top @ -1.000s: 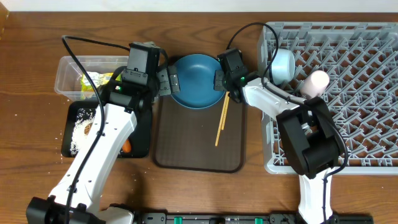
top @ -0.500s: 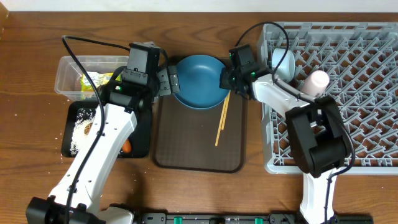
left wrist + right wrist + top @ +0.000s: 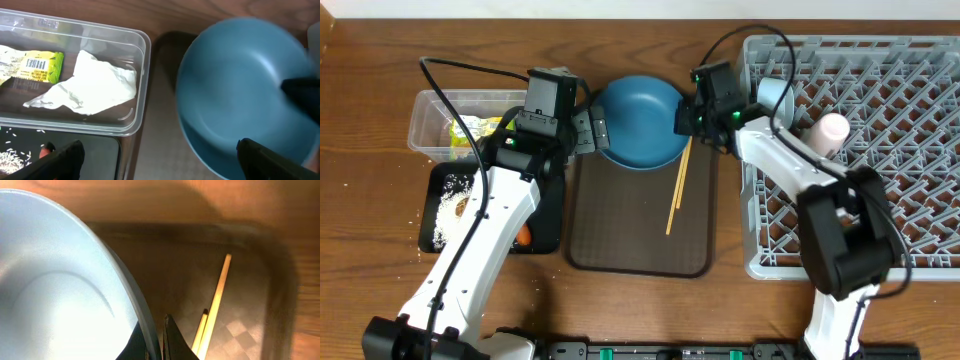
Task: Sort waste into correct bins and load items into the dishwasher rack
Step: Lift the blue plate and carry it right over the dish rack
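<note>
Your right tool [image 3: 688, 118] is clamped together on the rim of the large round blue plate [image 3: 638, 125]. It is a thin pinch at one edge only, and the rest of the plate hangs out to that tool's left, over the far end of the dark brown serving tray [image 3: 620, 235]. With so much plate beyond so small a bite, I judge it could pivot or slide out of the grip. If it drops, it lands on the wooden chopsticks [image 3: 217, 300] lying just beneath the tool. Your left tool [image 3: 590, 132] stands wide apart and empty, just beside the plate's opposite rim, so a swing that way could knock them together. The dishwasher rack [image 3: 880, 170] is to the right tool's right, with the light blue cup [image 3: 775, 100] and pink cup [image 3: 830, 130] near its edge. A low or hurried carry could catch the rack wall or clip a cup. As for writing, the yellow-green wrapper [image 3: 35, 67] lies beside the white napkin [image 3: 95, 85] in the clear tub [image 3: 142, 75] under your left tool. It carries a barcode with digits too small to read, and no brand is legible anywhere.
</note>
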Available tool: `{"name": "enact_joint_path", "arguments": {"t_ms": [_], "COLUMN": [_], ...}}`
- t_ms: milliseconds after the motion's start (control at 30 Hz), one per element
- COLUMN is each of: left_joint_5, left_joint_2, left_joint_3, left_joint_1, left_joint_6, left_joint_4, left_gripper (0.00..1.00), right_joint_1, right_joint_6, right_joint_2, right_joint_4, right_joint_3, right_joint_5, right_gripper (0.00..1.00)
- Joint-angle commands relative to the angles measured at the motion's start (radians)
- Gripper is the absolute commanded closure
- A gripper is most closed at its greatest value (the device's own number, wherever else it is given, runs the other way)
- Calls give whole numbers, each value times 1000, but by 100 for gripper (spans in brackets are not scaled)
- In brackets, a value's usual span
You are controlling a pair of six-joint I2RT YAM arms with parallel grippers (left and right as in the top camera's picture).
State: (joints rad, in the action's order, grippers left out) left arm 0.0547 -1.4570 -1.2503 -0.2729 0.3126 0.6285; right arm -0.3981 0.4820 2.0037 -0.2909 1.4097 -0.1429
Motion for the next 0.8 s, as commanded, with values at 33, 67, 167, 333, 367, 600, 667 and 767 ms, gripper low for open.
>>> {"name": "enact_joint_path", "arguments": {"t_ms": [33,67,167,333,367,600,667,767], "left_joint_5": [-2,-2,-2,-2,-2,-2,-2,-2], "left_joint_2": [-2,-2,-2,-2,-2,-2,-2,-2], "left_joint_3": [-8,-8,-8,-8,-8,-8,-8,-8], "left_joint_1": [-2,-2,-2,-2,-2,-2,-2,-2], "left_joint_6": [-13,-13,-13,-13,-13,-13,-13,-13], "left_joint_4": [4,4,4,4,4,4,4,4], "left_gripper": [2,2,2,2,2,2,2,2], "right_joint_1": [34,39,60,100,110,199,233,290], "right_joint_6": [-40,-43,-63,-122,-125,-200,-226,-230], "right_joint_2": [-105,-118,-165,-243,-260,-356,-382,-416], "right_joint_4": [-23,-36,-92,-177,-195,-302,-348,-418], "right_joint_3": [-4,-4,-4,-4,-4,-4,-4,-4], "right_joint_5": [-11,-1,66,156,176,260,280,314], "right_gripper": [99,99,99,99,99,99,99,99]}}
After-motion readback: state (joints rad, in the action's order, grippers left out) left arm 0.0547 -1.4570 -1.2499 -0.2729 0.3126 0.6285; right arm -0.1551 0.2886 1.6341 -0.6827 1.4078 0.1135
